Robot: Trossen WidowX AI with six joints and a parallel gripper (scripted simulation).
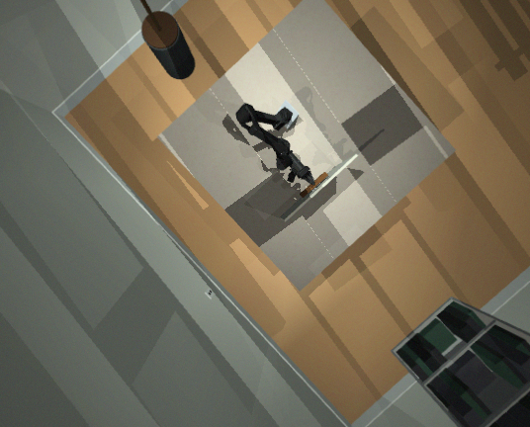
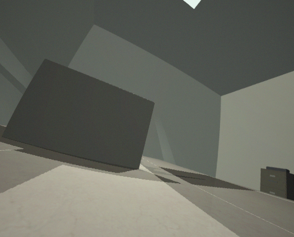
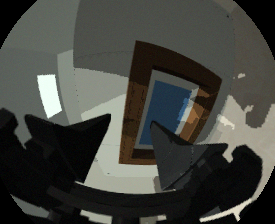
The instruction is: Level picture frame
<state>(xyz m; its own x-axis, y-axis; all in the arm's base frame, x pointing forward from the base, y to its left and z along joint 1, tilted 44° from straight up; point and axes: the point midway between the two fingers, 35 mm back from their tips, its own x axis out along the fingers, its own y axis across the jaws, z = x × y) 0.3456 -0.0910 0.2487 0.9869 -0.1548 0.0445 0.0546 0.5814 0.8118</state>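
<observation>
Open gap between jaws, frame (image 1: 323,177) (image 3: 136,95) and upright panel (image 1: 343,167) (image 2: 79,115) (image 3: 105,37) beyond
</observation>
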